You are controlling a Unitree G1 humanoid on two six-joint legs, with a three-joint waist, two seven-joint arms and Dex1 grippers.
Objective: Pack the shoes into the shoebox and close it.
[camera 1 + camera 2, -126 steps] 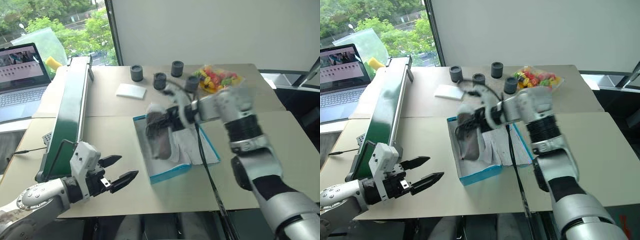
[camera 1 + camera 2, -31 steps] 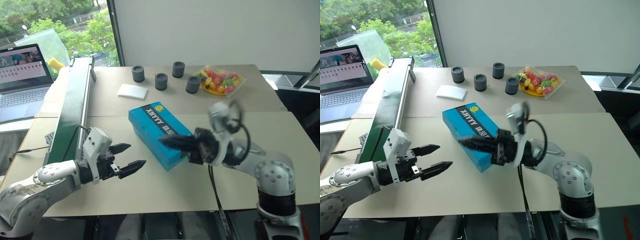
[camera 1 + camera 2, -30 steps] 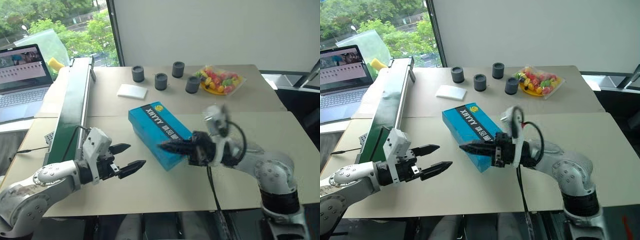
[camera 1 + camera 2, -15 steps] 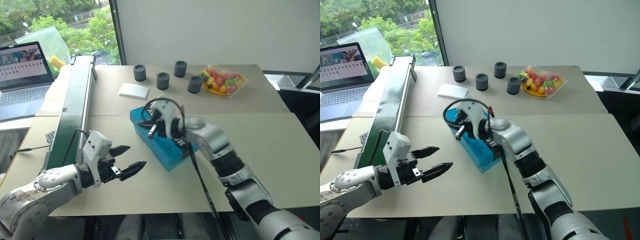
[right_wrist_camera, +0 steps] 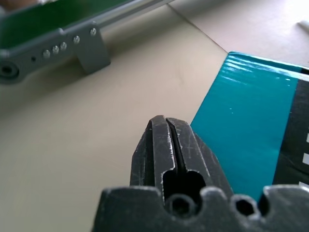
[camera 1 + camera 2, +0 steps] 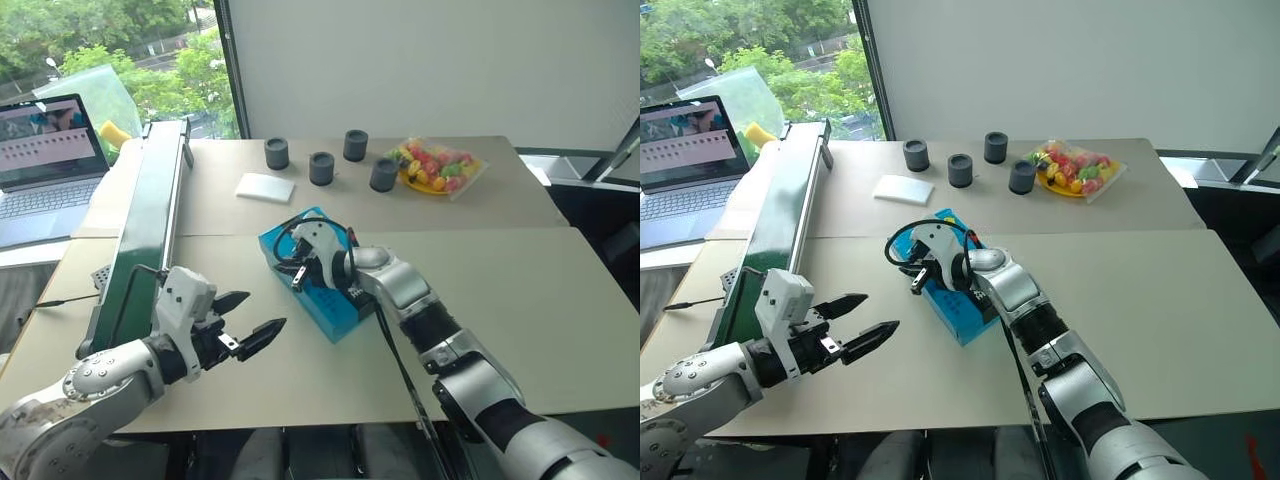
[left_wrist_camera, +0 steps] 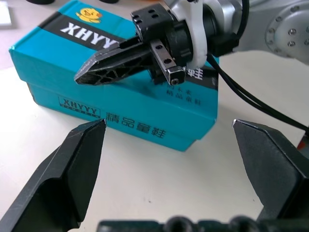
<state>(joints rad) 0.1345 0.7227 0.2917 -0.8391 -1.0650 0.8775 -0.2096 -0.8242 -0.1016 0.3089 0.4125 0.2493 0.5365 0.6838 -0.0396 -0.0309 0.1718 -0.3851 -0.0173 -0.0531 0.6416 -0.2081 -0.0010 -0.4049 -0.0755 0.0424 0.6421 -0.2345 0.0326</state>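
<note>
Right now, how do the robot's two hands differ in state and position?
The left hand is open with fingers spread, while the right hand is shut. The left hand hangs over bare table beside the shoebox; the right hand sits over the closed lid. Both hold nothing.

The right gripper [image 5: 165, 126] has its two black fingers [image 5: 152, 150] pressed flat together, only a thin seam between them. Just beside the fingers lies the closed lid of the blue box [image 5: 246, 130], its corner near the fingertips and a dark printed band at the edge. Beyond the tips spreads the beige table [image 5: 72, 125]. A green conveyor [image 5: 53, 24] on a grey metal foot [image 5: 94, 52] stands across the table, well apart from the box.
</note>
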